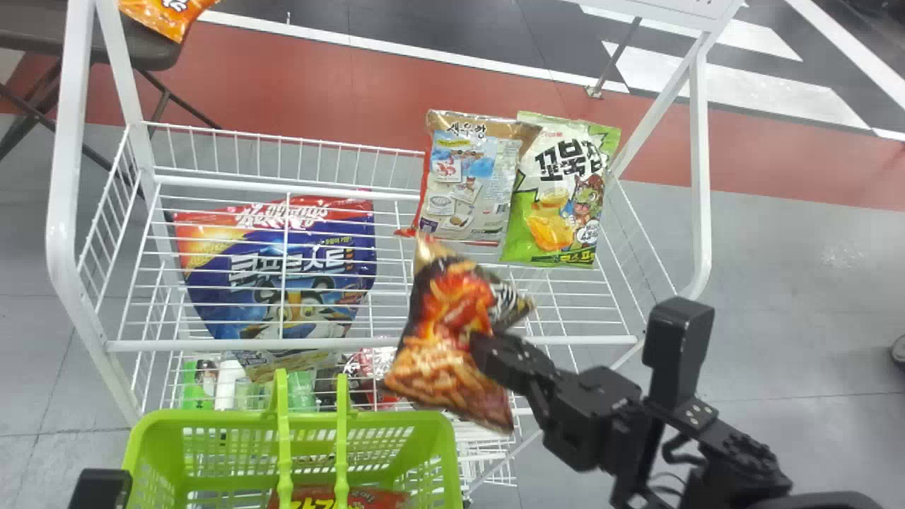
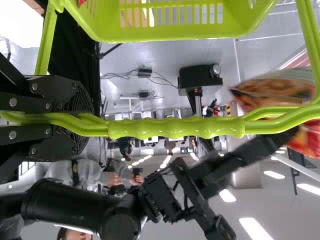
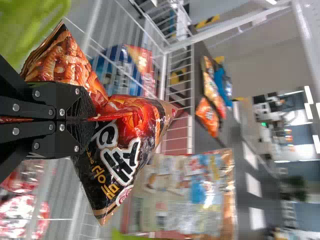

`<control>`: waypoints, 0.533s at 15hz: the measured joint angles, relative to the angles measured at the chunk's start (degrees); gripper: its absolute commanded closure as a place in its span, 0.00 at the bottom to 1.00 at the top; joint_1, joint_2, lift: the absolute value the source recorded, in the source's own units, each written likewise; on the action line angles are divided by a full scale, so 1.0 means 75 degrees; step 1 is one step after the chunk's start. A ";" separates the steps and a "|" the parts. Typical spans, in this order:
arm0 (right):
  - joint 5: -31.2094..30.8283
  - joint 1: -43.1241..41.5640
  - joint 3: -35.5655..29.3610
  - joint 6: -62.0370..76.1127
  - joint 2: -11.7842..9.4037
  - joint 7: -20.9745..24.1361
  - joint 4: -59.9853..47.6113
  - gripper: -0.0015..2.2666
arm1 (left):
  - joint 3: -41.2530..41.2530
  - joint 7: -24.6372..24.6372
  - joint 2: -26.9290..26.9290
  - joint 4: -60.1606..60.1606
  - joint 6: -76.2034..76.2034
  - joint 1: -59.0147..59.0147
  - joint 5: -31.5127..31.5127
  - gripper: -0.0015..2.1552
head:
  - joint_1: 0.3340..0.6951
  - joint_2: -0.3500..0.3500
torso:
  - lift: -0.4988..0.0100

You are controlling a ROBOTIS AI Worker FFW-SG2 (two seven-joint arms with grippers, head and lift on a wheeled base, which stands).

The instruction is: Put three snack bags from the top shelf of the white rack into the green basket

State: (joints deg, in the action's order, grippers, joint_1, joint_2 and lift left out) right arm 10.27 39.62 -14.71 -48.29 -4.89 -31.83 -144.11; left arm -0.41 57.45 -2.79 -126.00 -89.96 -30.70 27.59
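Green basket (image 1: 159, 445) is right up front, folks, at the bottom of the head view with its handles (image 1: 284, 438) standing up. Left hand (image 1: 101, 489) has that job: in the left wrist view the left hand (image 2: 90, 120) is clamped around the handles. One red snack bag (image 1: 368, 498) is already sitting inside the basket.

Right hand (image 1: 488, 346) is gripping the black-and-orange snack bag (image 1: 452, 382), pinched between the fingers, up in the air just beside the basket, on its right and toward the rack. It's not in the basket. In the right wrist view the pack is all creased where the fingers squeeze it, with part of it poking out on either side.

Over on the top shelf (image 1: 580, 304) of the white rack (image 1: 700, 170), a brown-and-blue snack bag (image 1: 463, 187) and a green-and-white snack bag (image 1: 558, 191) lie side by side toward the right end, touching, green one farther right. Big blue-purple bag (image 1: 311, 261) shows through the wires on the left. Off behind the rack, far left, an orange bag (image 1: 166, 14) lies on a dark tabletop (image 1: 148, 53).
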 measured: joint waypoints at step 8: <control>0.1070 0.0555 -0.0713 -0.3417 -0.0077 -0.2061 -0.0040 0.97 | -0.0155 -0.0240 0.0032 -0.0040 0.0000 -0.0002 -0.0014 1.00 | 1.00 0.00 | 0.98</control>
State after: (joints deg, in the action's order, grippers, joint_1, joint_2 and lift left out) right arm 18.29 43.78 -20.06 -73.92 -5.47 -47.29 -144.42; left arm -1.57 55.65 -2.55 -126.30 -89.96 -30.72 27.49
